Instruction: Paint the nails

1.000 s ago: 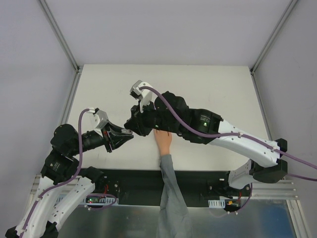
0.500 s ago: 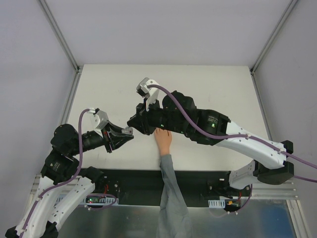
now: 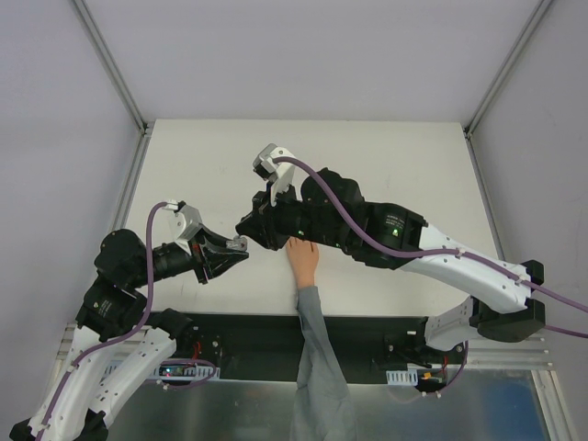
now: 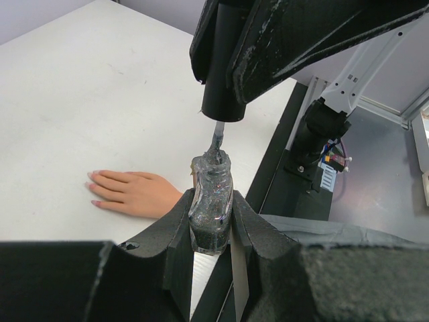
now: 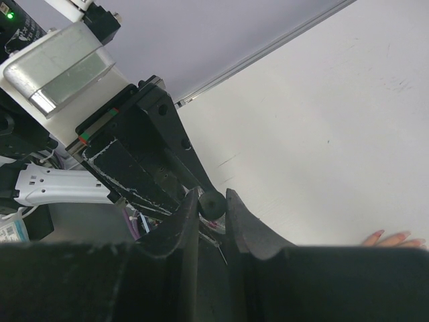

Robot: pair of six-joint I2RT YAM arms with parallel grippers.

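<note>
A small clear bottle (image 4: 212,201) is held upright between the jaws of the left gripper (image 4: 212,235). Above it, a black cap (image 4: 223,87) is clamped by the right gripper (image 4: 234,47), with its thin stem dipped into the bottle's neck. A mannequin hand (image 4: 137,194) is laid flat on the white table (image 4: 80,100), and pale pink nails (image 4: 92,176) are seen at its fingertips.

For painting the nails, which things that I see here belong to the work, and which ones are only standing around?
Belong to the job: nails of the mannequin hand; polish bottle in the left gripper; brush cap in the right gripper, its brush in the bottle's neck.
Not part of it: table; grey sleeve; purple cables.
</note>
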